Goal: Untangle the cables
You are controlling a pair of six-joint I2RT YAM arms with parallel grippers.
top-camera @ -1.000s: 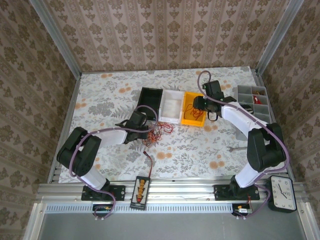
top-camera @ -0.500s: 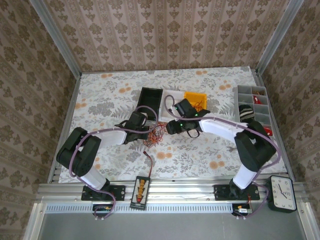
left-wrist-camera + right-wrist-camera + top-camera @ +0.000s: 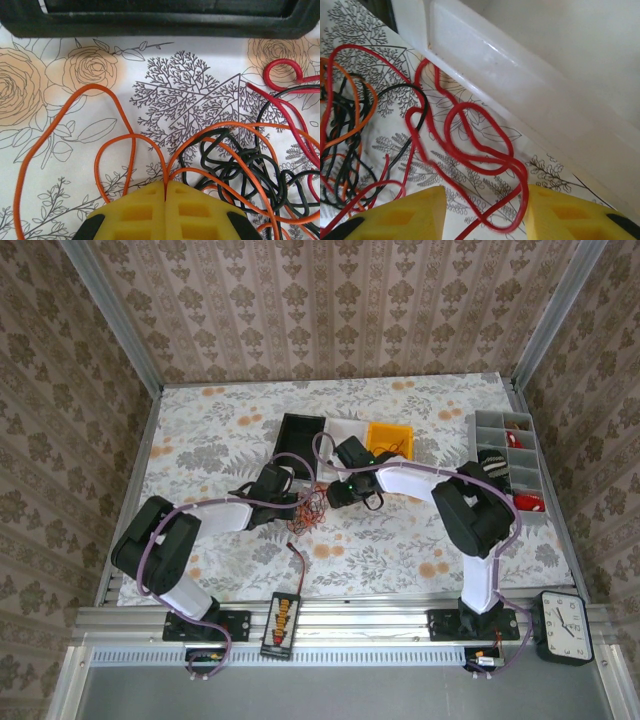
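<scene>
Moved: right gripper (image 3: 486,201) was over yellow bin (image 3: 392,440) a sec ago; now down at near edge of white bin (image 3: 485,65), right by the cables (image 3: 312,506). left gripper (image 3: 165,192) hasn't shifted.
L state: yellow fingers (image 3: 135,215) pressed together, no gap, clamped on orange wire (image 3: 75,107). Its loops run straight into the seam at the tips.
L position: low over table at one edge of the tangle, black bin (image 3: 150,22) just ahead of it.
R state: fingers (image 3: 395,215) well apart, gripping nothing.
R position: low over cloth. red wire (image 3: 470,150) lies in loops ahead of & btwn the two fingers, one strand passing thru the gap.
Cables: one loose tangle on floral cloth (image 3: 400,530), btwn the 2 grippers, just in front of black & white bins. Orange, red & black strands mixed. black wire (image 3: 240,165) bunched in a clump w/ orange crossing over it.
Bins: black, white, yellow in a row mid-table, side by side.
Other: grey compartment tray (image 3: 505,450) at far right edge. Black board (image 3: 282,618) w/ yellow sockets on front rail. Its red-black lead (image 3: 297,562) runs up twd the tangle; cannot tell if touching. Clock (image 3: 565,628) at near right corner.
</scene>
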